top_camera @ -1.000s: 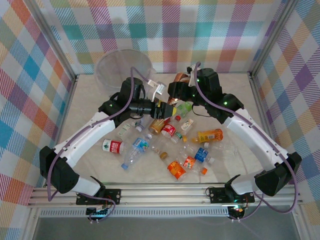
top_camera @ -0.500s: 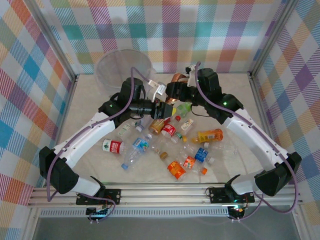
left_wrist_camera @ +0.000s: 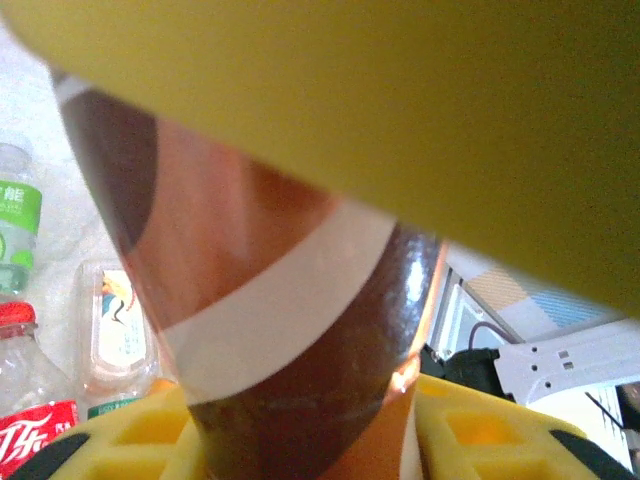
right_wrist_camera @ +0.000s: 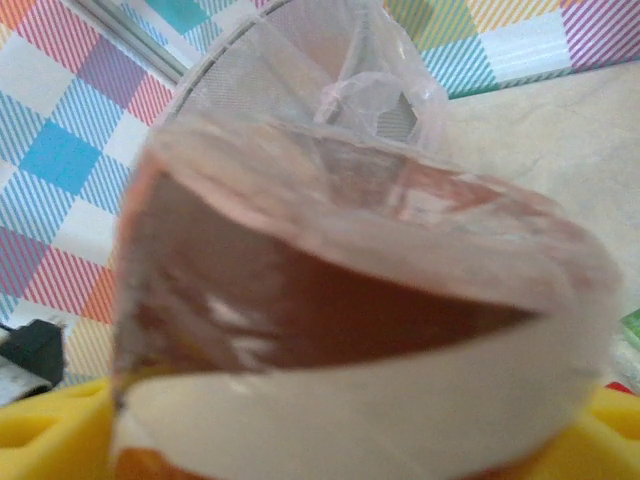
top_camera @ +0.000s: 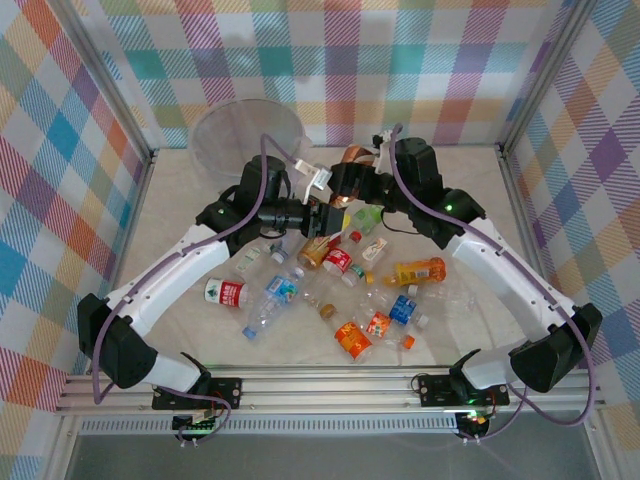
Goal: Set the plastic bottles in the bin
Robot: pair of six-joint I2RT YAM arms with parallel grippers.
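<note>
At the far left corner of the table (top_camera: pixel 170 200) stands the bin (top_camera: pixel 240 150); whether it already holds any bottle we cannot tell through its translucent wall. Just right of it, above the table's middle, the left gripper (top_camera: pixel 330 218) is clenched on a brown-labelled bottle (left_wrist_camera: pixel 300 330) with a white band, which its yellow pads (left_wrist_camera: pixel 470 430) press from both sides. We see the same bottle lifted clear of the table, near the bin but not over its mouth. The right gripper (top_camera: pixel 352 185) meets this bottle from the other side. From its own wrist camera the bottle lies against its yellow pads with the bin (right_wrist_camera: pixel 300 60) behind, yet we cannot tell whether this pincer is clamped or released.

Toward the near edge, the plastic bottles (top_camera: pixel 338 261) lie loose in a heap across the middle of the table, from a red-labelled one (top_camera: pixel 225 292) on the left to an orange one (top_camera: pixel 420 270) on the right. We judge the task far from finished: one bottle is in transit, and about a dozen are not yet picked up.
</note>
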